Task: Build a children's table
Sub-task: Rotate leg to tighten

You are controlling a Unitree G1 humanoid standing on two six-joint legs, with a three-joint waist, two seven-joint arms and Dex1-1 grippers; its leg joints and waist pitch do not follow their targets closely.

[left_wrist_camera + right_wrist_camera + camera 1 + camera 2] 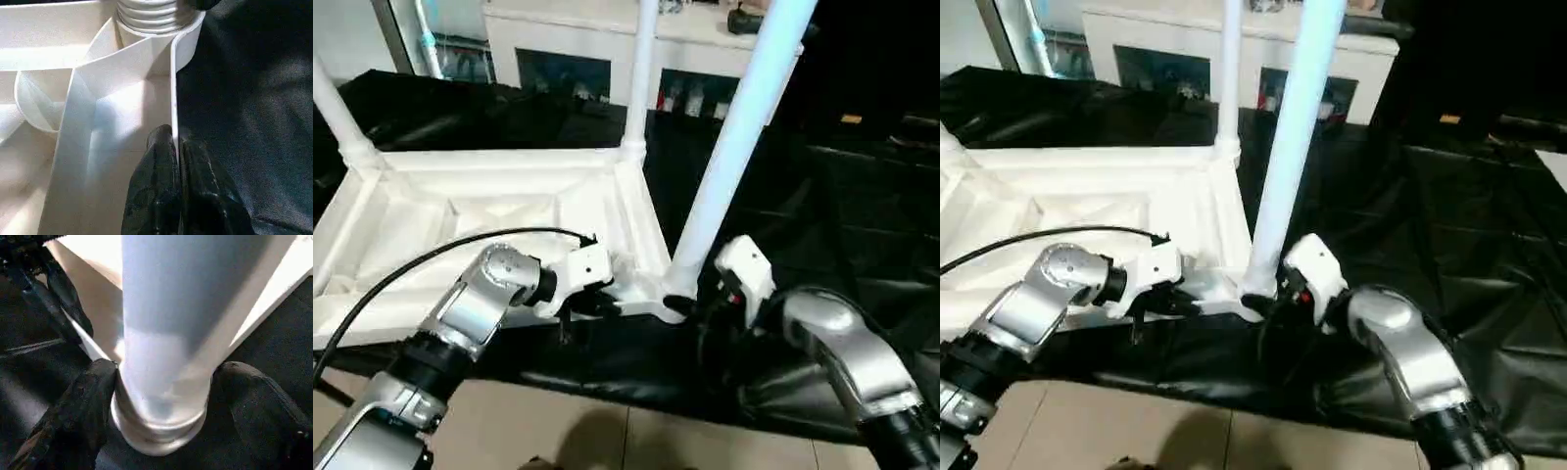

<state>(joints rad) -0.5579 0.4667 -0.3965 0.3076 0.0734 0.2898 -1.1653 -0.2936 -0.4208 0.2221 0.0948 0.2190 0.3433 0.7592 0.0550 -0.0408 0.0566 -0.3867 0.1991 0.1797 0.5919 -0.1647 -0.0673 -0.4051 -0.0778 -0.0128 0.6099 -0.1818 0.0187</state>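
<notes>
Upturned tabletop (499, 211) on black sheet (862, 196), white cabinet (597, 44) behind

White plastic tabletop (460, 211), smooth with a soft sheen, ribbed on the upturned underside. Tapered tube leg (739, 137) of the same white plastic, glossy, with moulded rings at the base. Black cloth (862, 215) underneath, matt and creased. Forearms (847, 348) in brushed silver metal, lightly reflective. Left hand (177, 191) with black fingers (151, 196), rubbery, slightly shiny and wrinkled. Right hand (166, 401) much alike, matt black. Floor (568, 431) of pale, smooth tile.
</notes>
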